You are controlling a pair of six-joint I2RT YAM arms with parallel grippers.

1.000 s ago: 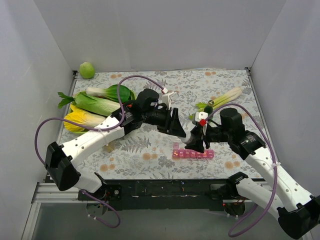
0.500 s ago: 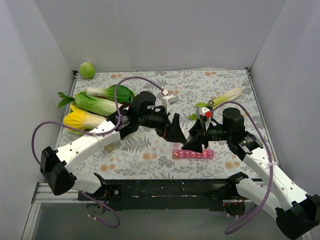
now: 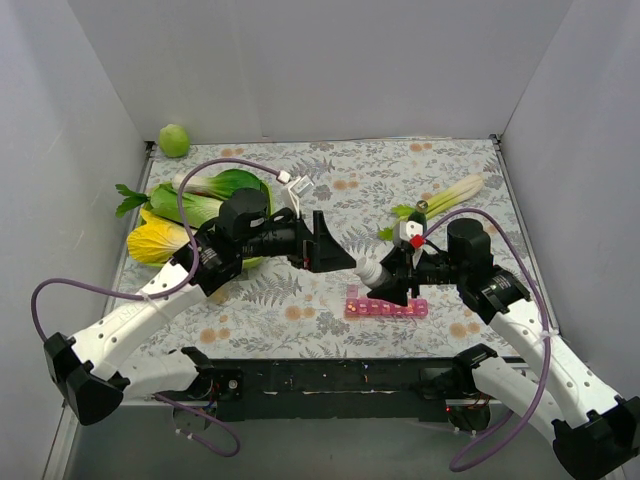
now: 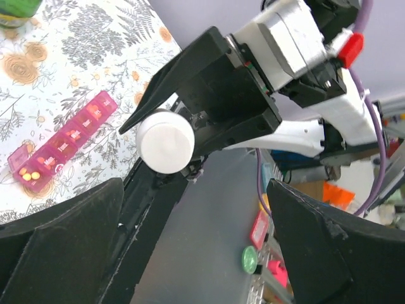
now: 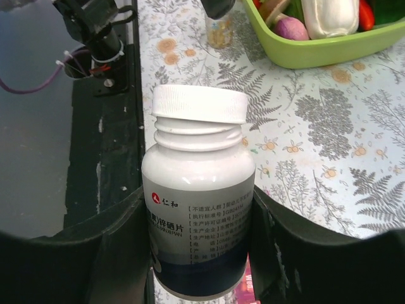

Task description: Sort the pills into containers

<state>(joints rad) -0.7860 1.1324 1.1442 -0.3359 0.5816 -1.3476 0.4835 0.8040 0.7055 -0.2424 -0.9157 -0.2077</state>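
Pills [image 4: 28,172], small yellow and orange ones, show in the end compartment of the pink pill organizer [image 3: 386,307]. The organizer lies flat on the flowered surface [image 3: 470,170], close to the near edge and a little right of the middle, its row of compartments running left to right. The other compartments carry labels, and I cannot tell what is inside them.

The right pincer [image 3: 388,283] hangs high above the table. It is pinching a white pill bottle [image 5: 199,209] by the body, one finger on each side. The bottle points left, and its white cap [image 4: 166,140] sits on the neck with the threads showing below it.

The left pincer [image 3: 338,252] faces that cap from the left with its fingers spread wide and holding nothing. In the left wrist view the cap sits between them and beyond their tips.

On the far left of the surface lie leafy greens [image 3: 205,200], a yellowish cabbage [image 3: 160,240] and a round green fruit [image 3: 174,140]. A bunch of celery lies far right. The right wrist view shows a green tray [image 5: 316,54] of vegetables and a small vial [image 5: 218,31].
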